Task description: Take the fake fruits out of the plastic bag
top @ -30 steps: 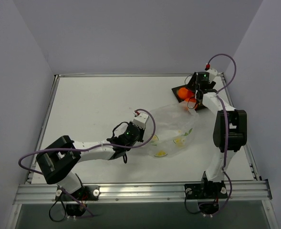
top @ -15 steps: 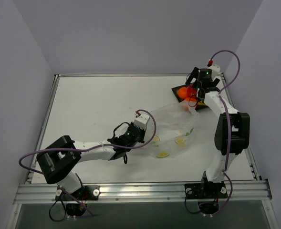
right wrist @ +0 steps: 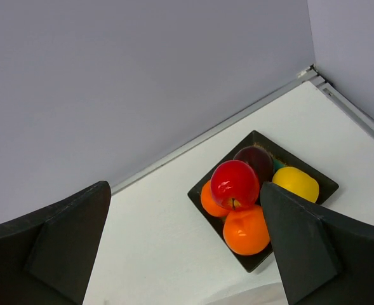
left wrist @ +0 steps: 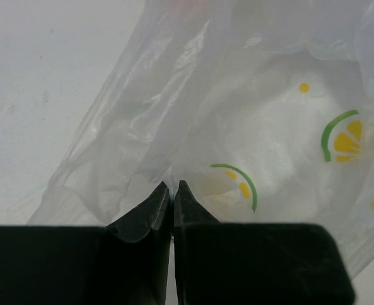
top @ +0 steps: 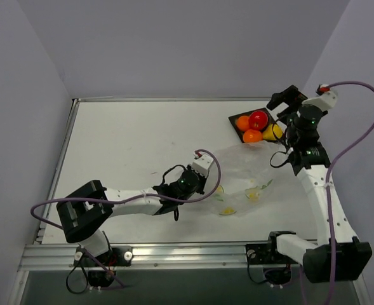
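The fake fruits lie together in the dark square tray at the back right: a red apple, two orange balls and a yellow pear. The right wrist view shows the apple on top of the oranges, with the pear beside them. My right gripper is open and empty, raised above and to the right of the tray. The plastic bag is held up by its left edge with no fruit showing in it. My left gripper is shut on the bag's left edge.
The tray sits close to the back right corner, by the raised table rim. The right arm's purple cable loops over the right edge. The left arm stretches low across the front of the table.
My right gripper has let the red apple go into the tray, opened and pulled up and to the right. My left gripper has moved right and nearer, dragging the bag with it.
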Action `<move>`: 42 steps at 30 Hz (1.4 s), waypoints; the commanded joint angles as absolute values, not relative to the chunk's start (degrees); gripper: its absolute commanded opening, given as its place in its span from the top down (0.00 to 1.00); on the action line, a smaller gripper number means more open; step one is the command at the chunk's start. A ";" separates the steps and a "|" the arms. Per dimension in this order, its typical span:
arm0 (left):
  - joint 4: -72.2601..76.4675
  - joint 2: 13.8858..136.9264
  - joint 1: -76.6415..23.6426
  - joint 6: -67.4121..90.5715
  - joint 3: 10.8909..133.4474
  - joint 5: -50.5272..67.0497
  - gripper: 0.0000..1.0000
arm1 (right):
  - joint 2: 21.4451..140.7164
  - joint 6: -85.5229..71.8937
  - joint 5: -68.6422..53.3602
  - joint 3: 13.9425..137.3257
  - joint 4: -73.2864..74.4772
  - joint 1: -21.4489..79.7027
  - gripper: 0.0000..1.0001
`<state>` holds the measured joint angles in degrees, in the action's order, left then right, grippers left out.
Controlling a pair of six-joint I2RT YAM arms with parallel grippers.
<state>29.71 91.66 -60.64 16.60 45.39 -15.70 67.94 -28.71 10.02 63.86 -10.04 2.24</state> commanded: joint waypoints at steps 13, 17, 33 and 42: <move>18.30 92.22 -64.51 18.54 68.11 -16.87 0.01 | 45.36 -31.99 4.49 62.31 3.68 2.46 0.00; 12.58 84.31 -65.13 18.46 70.66 -18.89 0.06 | 42.11 -31.99 2.64 65.03 4.75 2.37 0.00; -26.17 39.67 -65.65 25.66 64.69 -36.29 0.06 | 26.64 -30.76 -11.52 58.29 5.98 2.37 0.73; -27.68 31.29 -65.57 21.89 61.17 -37.71 0.06 | 24.79 -27.17 -10.12 55.45 10.89 2.46 0.03</move>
